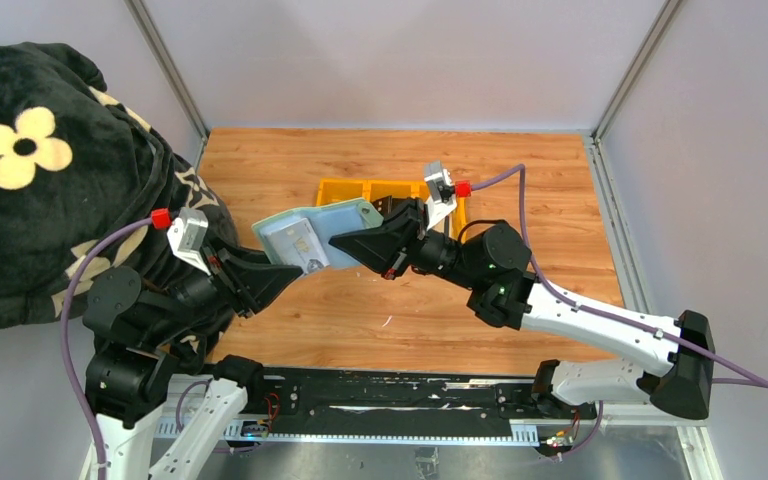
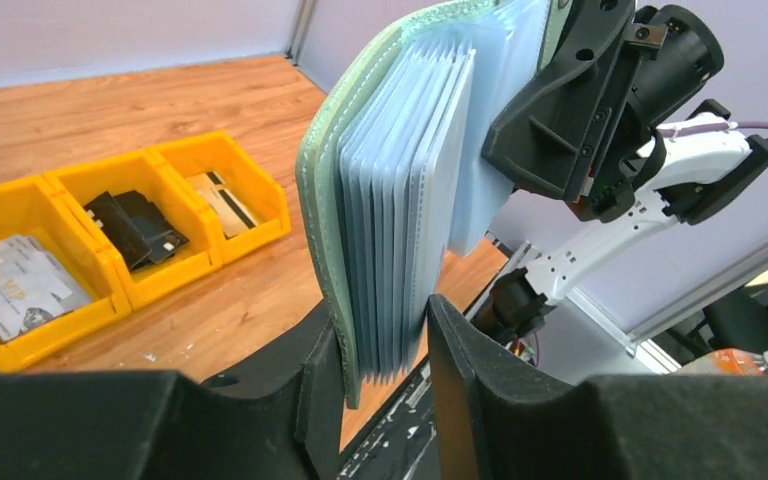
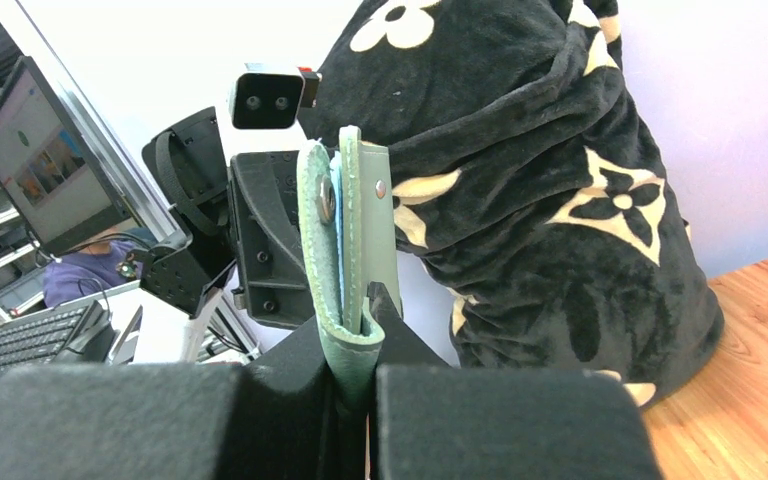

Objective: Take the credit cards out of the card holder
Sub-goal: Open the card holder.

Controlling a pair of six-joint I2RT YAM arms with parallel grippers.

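Note:
The sage-green card holder [image 1: 305,235] hangs open in the air above the table, between both arms. My right gripper [image 1: 340,241] is shut on its green cover edge [image 3: 345,330], by the snap tab. My left gripper [image 2: 385,350] has its fingers part open around the holder's lower edge, one finger [image 2: 320,370] against the green cover [image 2: 322,200] and the other beside the fan of clear pockets [image 2: 400,220]. A pale card [image 1: 298,240] shows through a pocket. Silver-grey credit cards [image 2: 20,285], black ones [image 2: 135,225] and a beige one [image 2: 222,198] lie in the yellow tray.
The yellow three-part tray [image 1: 345,188] stands on the wooden table behind the holder. A black blanket with cream flowers [image 1: 40,180] fills the left side, close to the left arm. Grey walls enclose the table on three sides.

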